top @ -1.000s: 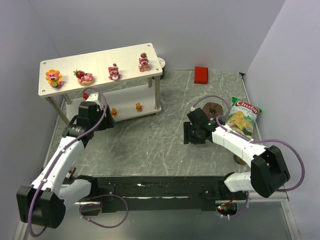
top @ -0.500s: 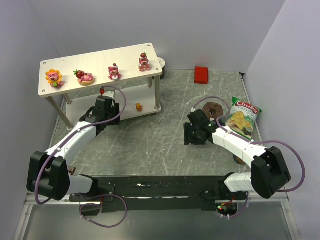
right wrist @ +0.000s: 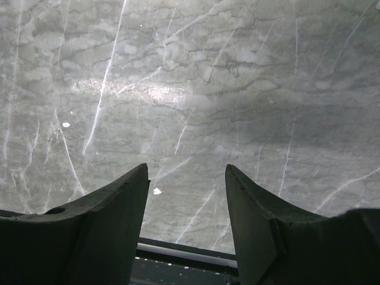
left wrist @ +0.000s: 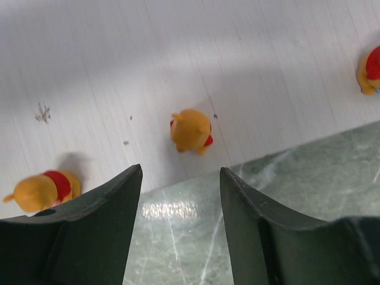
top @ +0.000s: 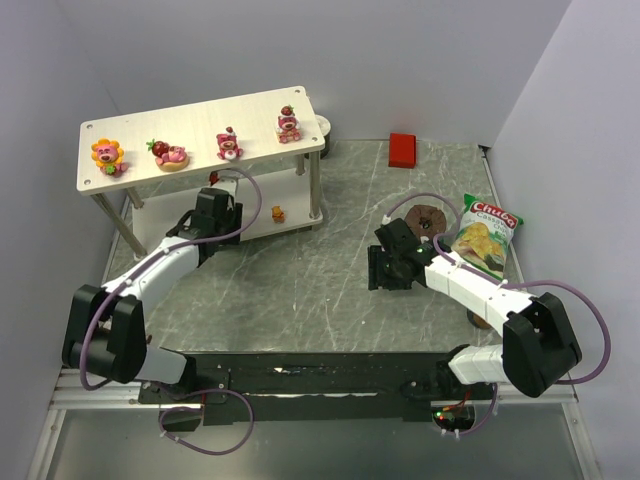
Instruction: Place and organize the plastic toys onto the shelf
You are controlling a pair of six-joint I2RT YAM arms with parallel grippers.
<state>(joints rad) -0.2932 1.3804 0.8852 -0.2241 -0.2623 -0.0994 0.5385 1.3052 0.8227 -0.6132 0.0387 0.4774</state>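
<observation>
The shelf [top: 190, 125] stands at the back left. Its top board holds the orange-yellow flower-faced toy [top: 107, 154] and three pink-red strawberry bears [top: 170, 154] [top: 229, 145] [top: 288, 125]. My left gripper [top: 218, 200] is open and empty at the front edge of the lower board [left wrist: 178, 59]. In the left wrist view its open jaws [left wrist: 181, 172] frame one small orange bear [left wrist: 191, 129] just ahead; two more stand at the left [left wrist: 43, 190] and right [left wrist: 369, 71]. My right gripper [top: 385, 268] is open and empty over bare table, as the right wrist view [right wrist: 187, 169] shows.
A red block [top: 402, 149] lies at the back right. A brown cylinder [top: 428, 216] and a chips bag [top: 484, 233] lie just right of the right arm. A grey round object [top: 322, 128] sits behind the shelf's right end. Purple walls enclose the marble table.
My left arm has swung right along the shelf's lower board and now covers one small orange bear in the top view. The right arm has not moved.
</observation>
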